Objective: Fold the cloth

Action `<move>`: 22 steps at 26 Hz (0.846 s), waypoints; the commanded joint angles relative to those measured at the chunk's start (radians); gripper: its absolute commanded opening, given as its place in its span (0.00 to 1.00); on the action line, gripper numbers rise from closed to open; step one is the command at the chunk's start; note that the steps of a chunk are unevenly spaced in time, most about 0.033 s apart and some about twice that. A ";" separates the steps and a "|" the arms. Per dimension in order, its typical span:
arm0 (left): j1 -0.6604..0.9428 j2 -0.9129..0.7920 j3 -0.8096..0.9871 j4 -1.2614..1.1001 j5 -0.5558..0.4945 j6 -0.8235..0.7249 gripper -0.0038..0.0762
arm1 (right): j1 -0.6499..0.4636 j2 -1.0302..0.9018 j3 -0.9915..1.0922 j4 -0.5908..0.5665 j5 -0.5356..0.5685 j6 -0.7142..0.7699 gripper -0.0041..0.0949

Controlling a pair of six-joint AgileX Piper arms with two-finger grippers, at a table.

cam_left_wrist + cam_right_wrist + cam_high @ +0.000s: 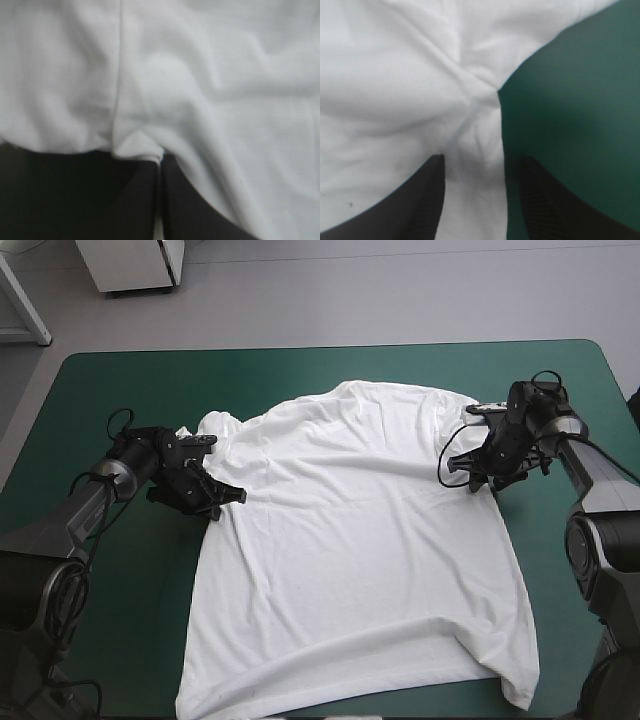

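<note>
You are working with one T-shirt (pixel 350 540), two grippers and one teal-green cover (pixel 110 400) on the table. The white T-shirt is lying spread flat across the middle of the table. Its hem is toward the near edge and its shoulders are toward the far edge, with shallow creases running across the chest.

Your left gripper (pixel 225 497) is sitting low at the shirt's left edge. It is just on the near side of that side's sleeve (pixel 215 425), which is bunching into a small heap close by. In the left wrist view its two black fingers (pixel 100 200) are meeting in one point and clenching a small fold of the shirt's edge at their tips. White cloth is filling most of that view, with the cover showing at the lower left.

Your right gripper (pixel 466 478) is sitting at the shirt's right edge, on the near side of the other sleeve. In the right wrist view it is released, its two fingers (pixel 427 200) standing apart. A raised ridge of cloth is lying between them. One finger is over cloth and the other is over bare cover. You cannot tell whether the ridge is touching either finger.
</note>
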 commanded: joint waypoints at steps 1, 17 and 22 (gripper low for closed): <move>-0.007 -0.045 -0.059 -0.024 -0.001 0.007 0.04 | -0.001 -0.026 -0.030 0.021 0.023 -0.009 0.48; -0.007 -0.058 -0.068 0.019 0.043 0.006 0.04 | 0.066 0.002 0.079 0.085 0.099 -0.079 0.03; -0.007 -0.136 -0.102 0.024 0.080 0.008 0.04 | 0.066 -0.112 0.036 0.075 0.090 -0.077 0.03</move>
